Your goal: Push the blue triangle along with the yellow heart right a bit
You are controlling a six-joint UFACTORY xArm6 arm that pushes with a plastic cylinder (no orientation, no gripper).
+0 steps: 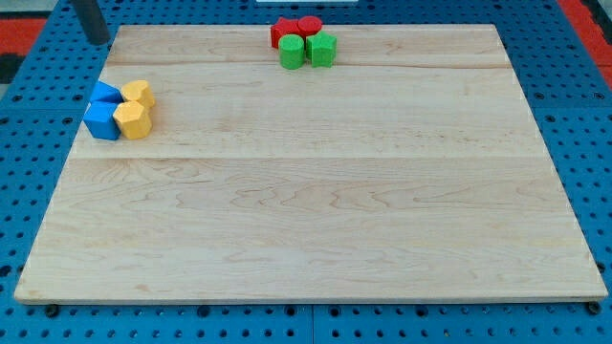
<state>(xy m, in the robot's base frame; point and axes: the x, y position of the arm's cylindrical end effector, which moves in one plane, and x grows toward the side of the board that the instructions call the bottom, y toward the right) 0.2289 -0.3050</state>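
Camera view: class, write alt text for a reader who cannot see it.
My tip rests beyond the wooden board's top-left corner, above two blue blocks touching two yellow blocks. Two red and two green blocks cluster at top centre.

No legible text, labels, brands or numbers anywhere in the camera view. The wooden board carries plain grain only. Block faces appear unmarked.

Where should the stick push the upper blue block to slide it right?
Push the upper blue block on its bare left face, from the view's left; the upper yellow block adjoins its right, so both should go. My tip is above-left, apart.
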